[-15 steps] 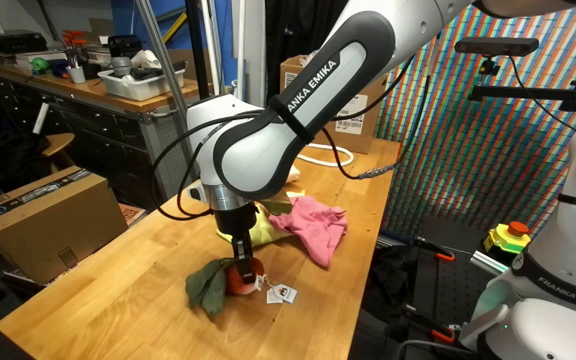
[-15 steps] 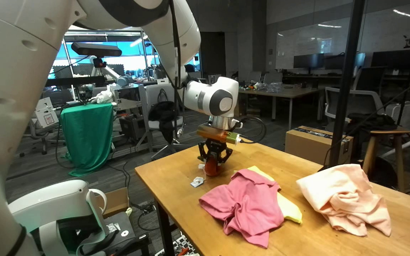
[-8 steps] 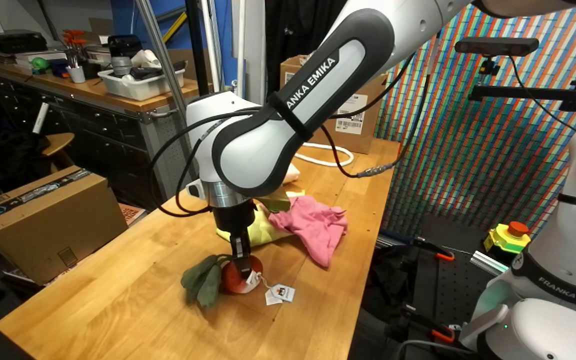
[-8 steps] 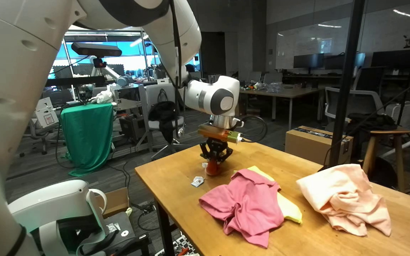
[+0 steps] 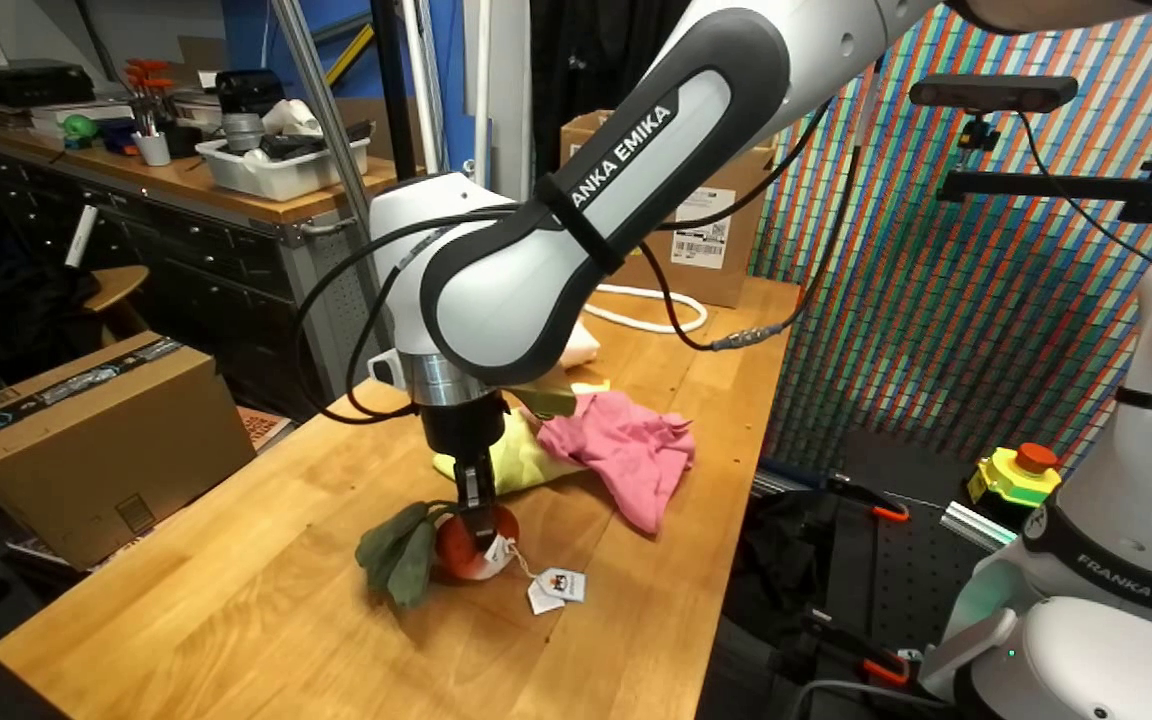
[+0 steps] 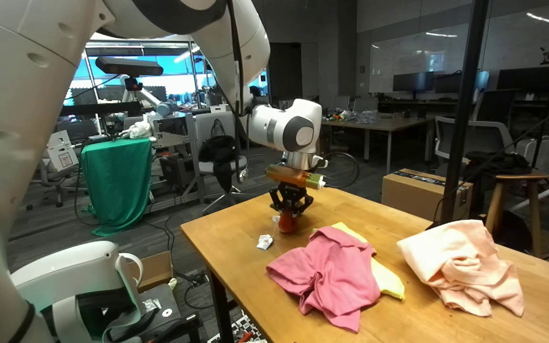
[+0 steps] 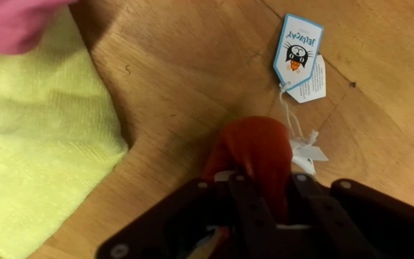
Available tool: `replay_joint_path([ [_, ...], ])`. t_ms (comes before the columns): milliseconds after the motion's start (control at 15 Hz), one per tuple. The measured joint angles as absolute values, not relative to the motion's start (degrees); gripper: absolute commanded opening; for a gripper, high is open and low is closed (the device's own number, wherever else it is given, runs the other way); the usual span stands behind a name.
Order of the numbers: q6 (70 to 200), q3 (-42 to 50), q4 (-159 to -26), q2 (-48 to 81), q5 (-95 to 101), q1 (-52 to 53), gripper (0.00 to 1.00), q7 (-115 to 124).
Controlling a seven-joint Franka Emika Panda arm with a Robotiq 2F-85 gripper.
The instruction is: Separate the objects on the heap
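STEP: red toy (image 7: 264, 151) presumably to be carried clear | JAWS: nearly closed, the toy pinched between them | PLACE: on or just above the desk (image 5: 276, 570), unclear which, near the yellow cloth (image 7: 49, 162) partly covered by the pink cloth (image 6: 329, 276) | ADVICE: to be lifted slowly, lest green leaves (image 5: 408, 572) or tag (image 7: 298, 52) be dragged

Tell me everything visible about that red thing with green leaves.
The red thing looks plush and rounded, pale lower down, with dark green leaves drooping at one end. A string links two white tags to it, one bearing a cat's face; small white labels stick out. The pincer is closed on it. It is apart from the yellow cloth; whether it touches the table is unclear.
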State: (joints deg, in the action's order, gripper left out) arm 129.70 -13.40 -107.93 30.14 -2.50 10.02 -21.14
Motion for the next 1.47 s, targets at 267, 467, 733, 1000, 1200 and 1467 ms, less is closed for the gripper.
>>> replay_joint_path([
  [267, 129.7, -13.2, -107.3, 28.4, -1.8, 10.1, 0.15, -18.5],
  [467, 129.6, -12.5, -107.3, 25.9, 0.6, 10.3, 0.15, -14.6],
  [733, 128.5, -10.8, -107.3, 21.7, 4.5, 10.9, 0.15, -8.4],
  [1000, 125.7, -8.9, -107.5, 16.8, 8.3, 11.2, 0.14, -1.5],
  [1200, 123.8, -7.5, -108.0, 13.0, 11.4, 11.2, 0.14, 3.8],
  [1467, 120.7, -5.5, -110.4, 8.0, 16.3, 10.8, 0.13, 11.6],
])
